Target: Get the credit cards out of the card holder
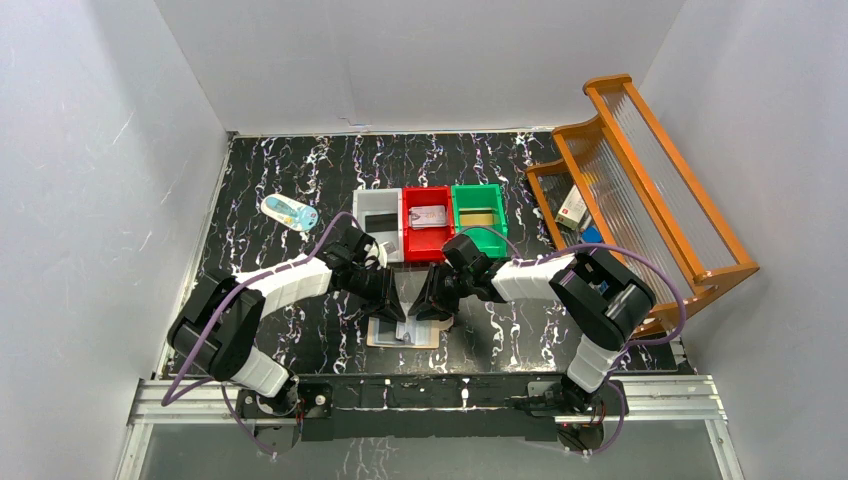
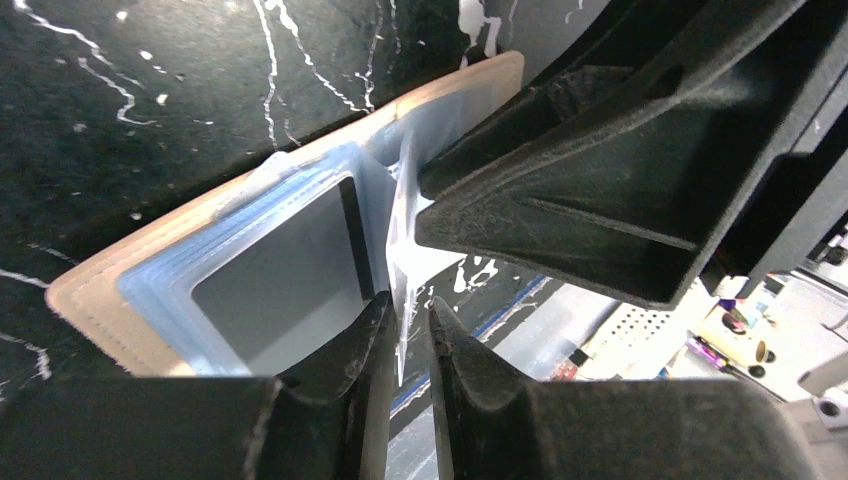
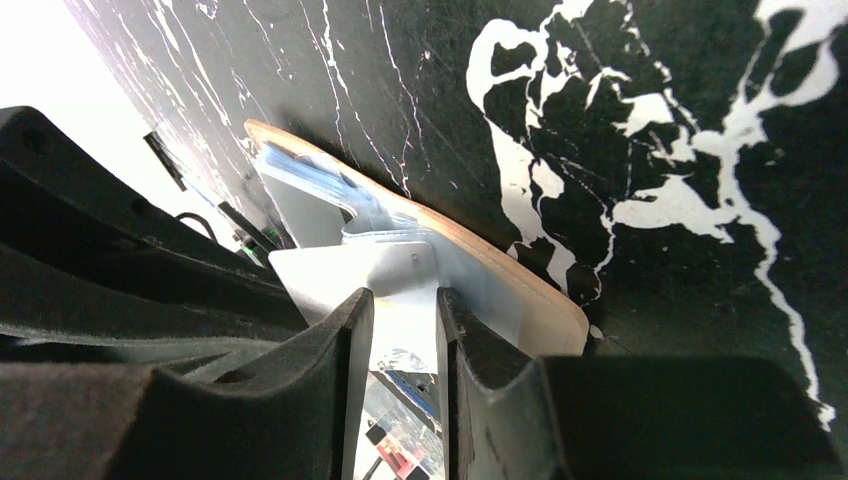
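The beige card holder (image 1: 425, 338) lies open near the table's front edge, under both grippers. In the left wrist view its tan rim (image 2: 90, 300) frames pale blue pockets, and a silvery-grey card (image 2: 280, 270) sits in the left pocket. A thin pale inner leaf (image 2: 405, 215) stands upright, edge-on. My left gripper (image 2: 407, 305) is nearly shut around this leaf. My right gripper (image 3: 405, 295) has its fingers a little apart, tips against the leaf's face (image 3: 340, 265), and nothing is pinched between them. In the top view the left gripper (image 1: 393, 312) and the right gripper (image 1: 437, 305) almost touch.
White (image 1: 362, 222), red (image 1: 410, 238) and green (image 1: 478, 190) bins stand in a row just behind the grippers; the red and green ones each hold a flat card. A wooden rack (image 1: 640, 180) stands at the right. A clear packet (image 1: 290, 212) lies at the back left.
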{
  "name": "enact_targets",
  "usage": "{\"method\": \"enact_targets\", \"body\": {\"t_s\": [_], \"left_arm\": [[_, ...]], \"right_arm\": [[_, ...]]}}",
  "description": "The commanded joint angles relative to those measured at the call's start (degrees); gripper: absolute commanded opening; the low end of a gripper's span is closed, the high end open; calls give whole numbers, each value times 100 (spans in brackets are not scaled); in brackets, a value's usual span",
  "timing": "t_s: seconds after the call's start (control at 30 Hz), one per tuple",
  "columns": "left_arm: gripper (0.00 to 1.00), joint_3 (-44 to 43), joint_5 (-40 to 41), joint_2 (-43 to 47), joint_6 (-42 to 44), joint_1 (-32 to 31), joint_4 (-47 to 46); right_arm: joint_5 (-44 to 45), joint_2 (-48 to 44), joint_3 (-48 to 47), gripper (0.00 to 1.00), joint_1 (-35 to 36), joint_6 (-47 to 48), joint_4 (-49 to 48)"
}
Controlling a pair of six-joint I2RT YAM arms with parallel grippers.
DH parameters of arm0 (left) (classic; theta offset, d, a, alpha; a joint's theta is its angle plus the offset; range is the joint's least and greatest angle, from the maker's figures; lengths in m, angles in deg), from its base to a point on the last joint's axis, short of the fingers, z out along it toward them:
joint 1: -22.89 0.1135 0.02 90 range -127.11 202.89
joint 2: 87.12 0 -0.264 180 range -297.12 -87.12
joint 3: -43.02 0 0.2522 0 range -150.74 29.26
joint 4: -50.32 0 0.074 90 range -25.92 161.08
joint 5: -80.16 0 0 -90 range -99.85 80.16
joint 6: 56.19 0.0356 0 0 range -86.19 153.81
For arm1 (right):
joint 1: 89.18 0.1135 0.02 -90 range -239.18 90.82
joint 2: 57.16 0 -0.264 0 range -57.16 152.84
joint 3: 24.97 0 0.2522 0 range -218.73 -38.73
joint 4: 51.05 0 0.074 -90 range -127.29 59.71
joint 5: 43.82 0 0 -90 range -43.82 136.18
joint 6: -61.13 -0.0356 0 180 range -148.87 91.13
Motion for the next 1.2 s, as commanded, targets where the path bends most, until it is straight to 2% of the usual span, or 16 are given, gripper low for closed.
{"method": "enact_targets", "body": {"t_s": [0.0, 0.17, 0.4, 0.53, 0.8, 0.9, 1.07, 1.17], "left_arm": [[17, 185, -715, -6, -281, -3, -475], [14, 185, -722, -69, -168, -1, -365], [0, -226, 198, 101, 357, -4, 555], [0, -516, 649, 325, 445, 2, 873], [0, -1106, 2144, 1282, 688, 4, 1729], [0, -1245, 2356, 1435, 764, 14, 1913], [0, -1261, 3288, 1782, 551, 22, 2117], [0, -1284, 3697, 1913, 427, 37, 2243]], "right_arm": [[248, 75, 224, 38, 34, 43, 351], [254, 74, 233, 38, 35, 33, 348], [441, 41, 195, 37, 28, 116, 509], [628, -21, 32, 37, 32, 368, 814], [1276, -772, -221, 39, 34, 935, 1151], [1197, -880, -414, 40, 40, 1078, 1128], [606, -800, -599, 41, 97, 1055, 634], [650, -638, -796, 40, 303, 962, 490]]}}
